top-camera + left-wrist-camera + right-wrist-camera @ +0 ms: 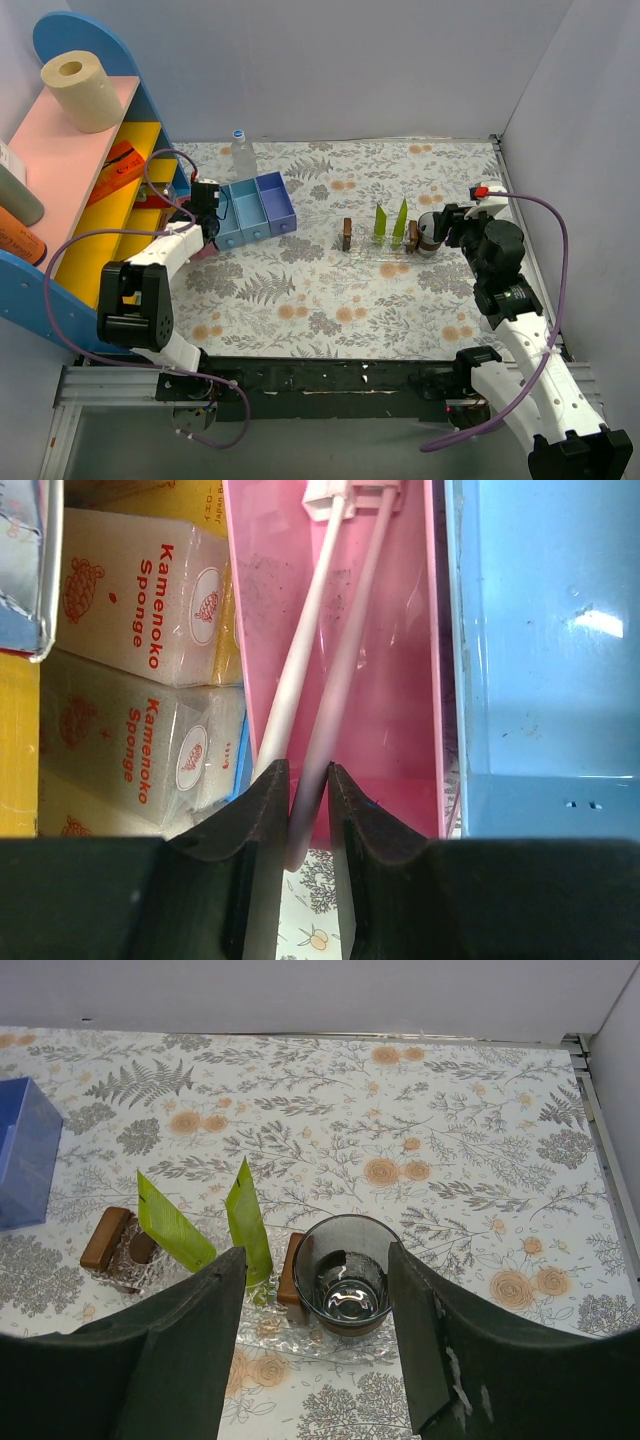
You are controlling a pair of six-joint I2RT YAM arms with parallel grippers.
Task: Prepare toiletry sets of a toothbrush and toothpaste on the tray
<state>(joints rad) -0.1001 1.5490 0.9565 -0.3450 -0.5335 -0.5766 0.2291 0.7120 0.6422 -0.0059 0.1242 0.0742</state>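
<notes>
In the left wrist view my left gripper (308, 790) is shut on the handle of a pink toothbrush (340, 690) that lies in a pink box (400, 680). A second, white toothbrush (305, 630) lies beside it, its end behind my left finger. In the top view this gripper (205, 225) is at the shelf's foot. Two yellow-green toothpaste tubes (175, 1228) (250, 1220) stand upright on the clear tray (330, 1345). My right gripper (315, 1260) is open and empty, its jaws on either side of a dark glass cup (345, 1280) on the tray's right end.
A blue compartment box (255, 210) sits right of the pink box, with a clear bottle (241, 150) behind it. The shelf (90, 200) at left holds Kamenoko sponge packs (150, 590) and a paper roll (82, 92). Brown blocks (105, 1238) (290, 1265) stand on the tray.
</notes>
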